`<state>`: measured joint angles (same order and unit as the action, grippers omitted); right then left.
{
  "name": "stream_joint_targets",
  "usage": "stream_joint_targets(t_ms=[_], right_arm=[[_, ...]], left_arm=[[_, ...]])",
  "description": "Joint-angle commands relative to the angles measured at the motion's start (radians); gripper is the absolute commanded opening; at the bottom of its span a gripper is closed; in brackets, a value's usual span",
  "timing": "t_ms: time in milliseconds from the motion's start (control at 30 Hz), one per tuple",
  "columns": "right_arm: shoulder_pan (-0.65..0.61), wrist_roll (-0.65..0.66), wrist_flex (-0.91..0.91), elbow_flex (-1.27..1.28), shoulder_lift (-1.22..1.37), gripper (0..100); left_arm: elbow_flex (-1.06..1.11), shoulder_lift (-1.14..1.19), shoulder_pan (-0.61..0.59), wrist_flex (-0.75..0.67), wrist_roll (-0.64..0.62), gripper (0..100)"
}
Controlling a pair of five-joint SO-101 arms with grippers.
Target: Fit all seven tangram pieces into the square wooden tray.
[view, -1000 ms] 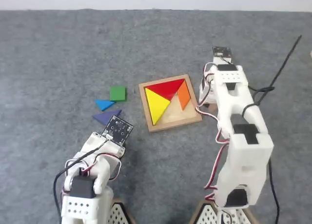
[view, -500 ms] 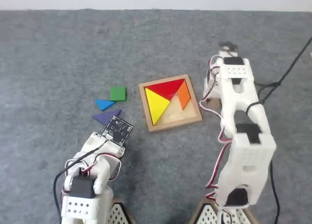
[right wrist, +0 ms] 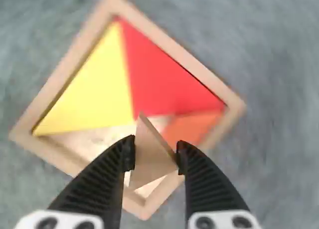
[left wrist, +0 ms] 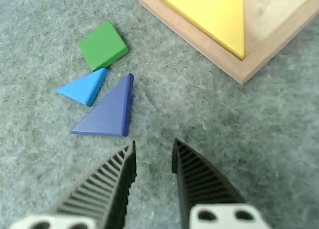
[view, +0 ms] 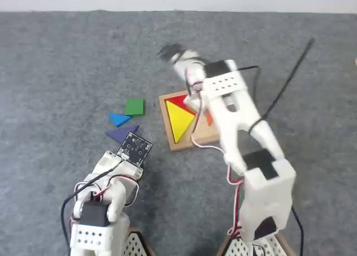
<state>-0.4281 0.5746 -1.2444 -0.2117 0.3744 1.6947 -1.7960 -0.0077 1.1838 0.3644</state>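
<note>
The right claw (right wrist: pixel 153 148) is pinching a pale brown wooden triangle (right wrist: pixel 148 136). The square wooden tray (right wrist: pixel 62 64) is lying beneath it, probably so the piece drops into the bare part. The left claw (left wrist: pixel 153 148), slightly open and empty, is hovering with the dark blue triangle (left wrist: pixel 109 112) just ahead.

The left arm (view: pixel 114 197) and right arm (view: pixel 234 108) show white shells, black servo blocks, loose red-and-black cables, and black ribbed fingers (left wrist: pixel 199 181).
</note>
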Motion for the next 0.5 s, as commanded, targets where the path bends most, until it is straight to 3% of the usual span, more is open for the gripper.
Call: stream_joint_targets(t_ms=[0,167,367,467], right_arm=[[-0.064,0.387,-0.054,-0.140,0.071,3.4],[-0.079,0.562,-0.120,-0.258,0.180,5.0],[-0.074,0.486,-0.125,-0.315,0.260,25.9],[-0.074,0.482,-0.122,-0.334,0.262,30.0]], left_arm=[[-0.010,-0.012,-0.008,0.009,-0.009,12],[-0.010,-0.012,-0.008,0.009,-0.009,12],[-0.010,-0.012,-0.006,0.009,-0.009,12],[-0.010,-0.012,-0.005,0.009,-0.009,12]])
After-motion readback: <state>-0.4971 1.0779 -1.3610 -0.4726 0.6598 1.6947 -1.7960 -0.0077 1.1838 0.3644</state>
